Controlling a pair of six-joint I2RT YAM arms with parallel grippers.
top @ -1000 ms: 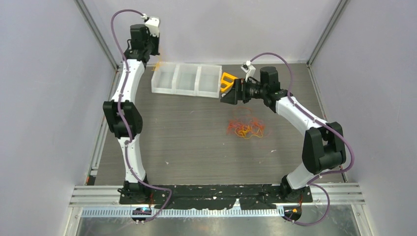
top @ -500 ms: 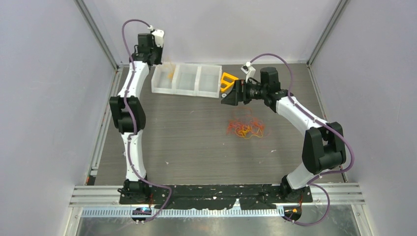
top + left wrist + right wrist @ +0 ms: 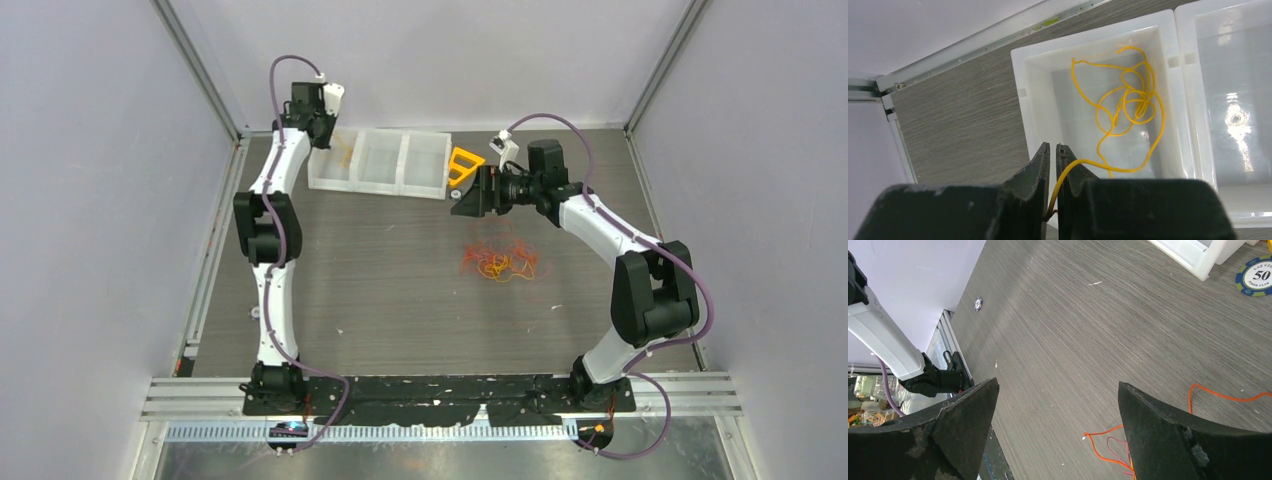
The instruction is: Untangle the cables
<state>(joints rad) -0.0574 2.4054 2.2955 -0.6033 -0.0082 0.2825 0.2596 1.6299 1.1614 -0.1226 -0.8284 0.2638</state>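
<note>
Grey wood-grain tabletop (image 3: 380,270); left pincer (image 3: 1053,150) loosening on curly yellow cable (image 3: 1140,106), right pincer (image 3: 1058,383) wide apart.

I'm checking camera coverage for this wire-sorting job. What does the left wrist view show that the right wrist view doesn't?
Only the left wrist view: a yellow wire coiled inside the end compartment of the white bin, its tail running between the left jaws, which are nearly closed on it. Only the right wrist view: a poker chip marked 50 beside the bin, loose orange strands on the table, and the right jaws wide open with nothing between them. Both: the grey table and part of the white bin.
</note>
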